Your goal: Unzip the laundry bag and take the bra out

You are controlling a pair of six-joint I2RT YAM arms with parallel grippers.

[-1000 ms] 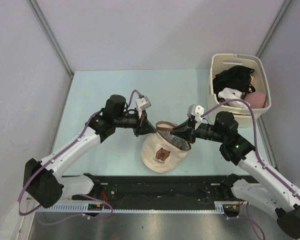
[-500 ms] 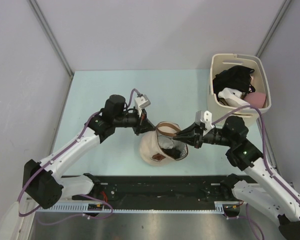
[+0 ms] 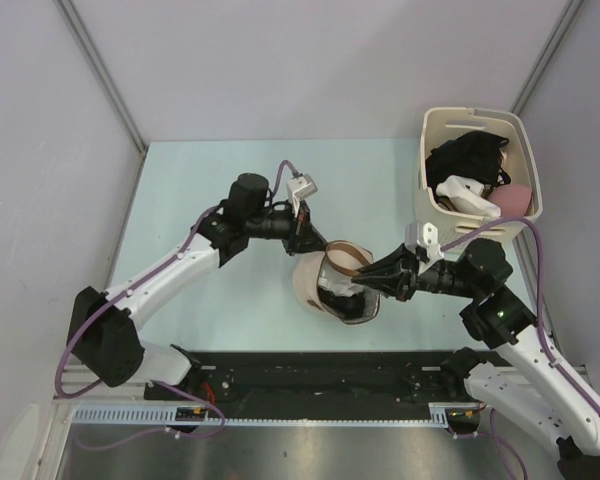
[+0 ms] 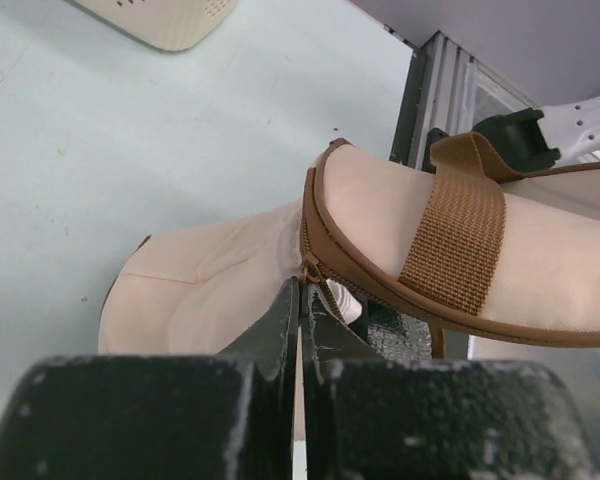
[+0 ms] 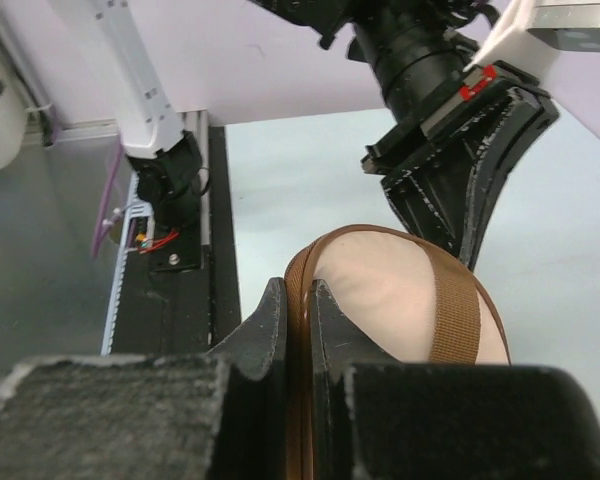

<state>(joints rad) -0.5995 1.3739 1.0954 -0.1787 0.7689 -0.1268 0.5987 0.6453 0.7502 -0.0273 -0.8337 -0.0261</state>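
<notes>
Left gripper (image 4: 301, 303) pinches the laundry bag (image 3: 306, 282) at its zipper (image 4: 309, 268) — jaws nearly together. Right gripper (image 5: 298, 300) clamps the brown rim (image 5: 302, 262).

L arm (image 3: 165, 278) & R arm (image 3: 540, 362): white shells, black joints.
Ran purple cables (image 3: 490, 226) along each; carried white wrist cams (image 3: 302, 187); ended in matte black, grainy fingers (image 4: 275, 335), w/ red tab (image 5: 477, 80) on housing.

From where I'm standing, the laundry bag (image 3: 308, 285) sits mid-table (image 3: 200, 190), a bit toward the near edge, right between the two grippers. The left gripper (image 3: 305, 244) is on its rim at 11 o'clock and the right gripper (image 3: 364, 283) at 3 o'clock (both touching it). The basket (image 3: 425, 170) is at the bag's 2 o'clock, in the far right corner, with clothes (image 3: 468, 158) piled inside.
</notes>
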